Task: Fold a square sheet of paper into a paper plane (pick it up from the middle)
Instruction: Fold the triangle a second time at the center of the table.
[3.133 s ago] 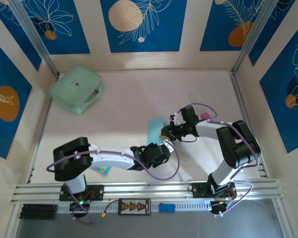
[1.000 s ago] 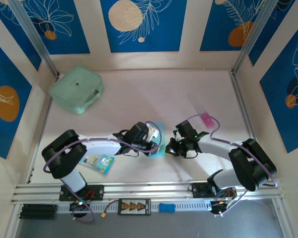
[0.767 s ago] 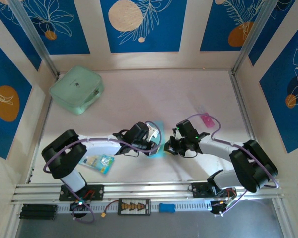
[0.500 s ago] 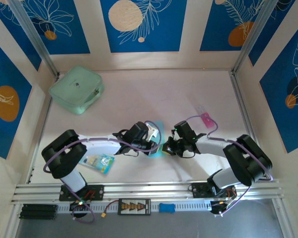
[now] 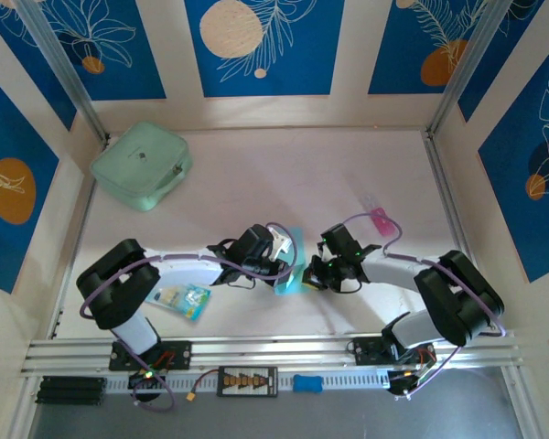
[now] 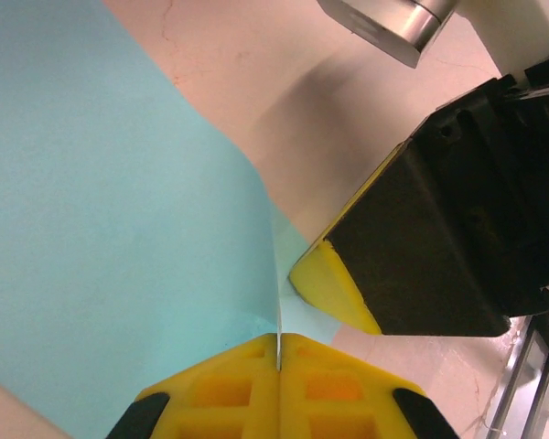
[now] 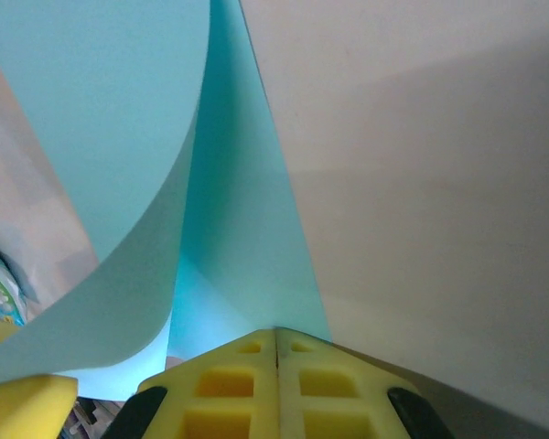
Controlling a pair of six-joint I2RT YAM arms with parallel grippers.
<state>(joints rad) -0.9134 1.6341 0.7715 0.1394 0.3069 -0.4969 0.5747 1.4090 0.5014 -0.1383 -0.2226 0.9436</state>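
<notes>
The square sheet of paper [image 5: 291,260] is light blue and stands bent on the table between my two grippers. In the left wrist view one flap [image 6: 101,229] rises as a wall, and its edge runs into my left gripper [image 6: 279,352], which is shut on it. My right gripper [image 7: 276,340] is shut, its yellow tip [image 6: 334,285] resting on the low flap [image 7: 247,229] that lies flat. In the top view the left gripper [image 5: 279,265] and right gripper [image 5: 305,274] nearly touch. The paper plane is out of view.
A mint-green pouch [image 5: 142,165] lies at the back left. A small printed packet [image 5: 183,300] sits by the left arm's base, and a small pink item [image 5: 382,219] behind the right arm. An aluminium rail [image 5: 274,352] runs along the near edge.
Three seconds ago both grippers were at the sheet, still partly open; the left gripper has since gripped its edge. Over the last second the right gripper shifted slightly and the sheet looks narrower.
</notes>
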